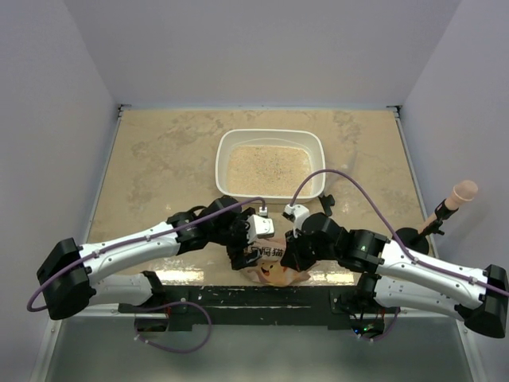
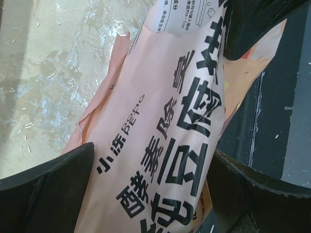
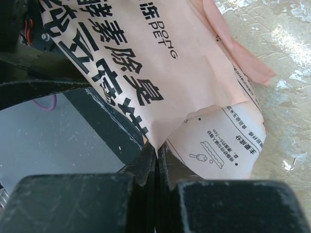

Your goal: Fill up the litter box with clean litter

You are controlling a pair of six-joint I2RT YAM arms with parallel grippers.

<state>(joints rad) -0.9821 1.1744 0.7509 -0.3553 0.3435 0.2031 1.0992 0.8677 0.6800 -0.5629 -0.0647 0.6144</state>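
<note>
The white litter box (image 1: 225, 151) stands at the middle back of the table, with pale beige litter (image 1: 267, 169) covering its bottom. The orange-pink printed bag (image 1: 272, 269) hangs at the table's front edge, between both grippers. My left gripper (image 1: 245, 253) is closing around the bag's body; in the left wrist view the bag (image 2: 160, 126) fills the gap between the two fingers (image 2: 48, 189), which touch it on both sides. My right gripper (image 1: 293, 256) is pinched shut on a fold of the bag (image 3: 160, 73), with its fingertips (image 3: 146, 158) pressed together.
A pink-tipped tool (image 1: 455, 197) stands tilted in a black holder at the right edge. The dark front strip of the table (image 1: 262, 296) lies just below the bag. A few loose granules (image 2: 29, 127) lie on the mottled tabletop. Grey walls surround the table.
</note>
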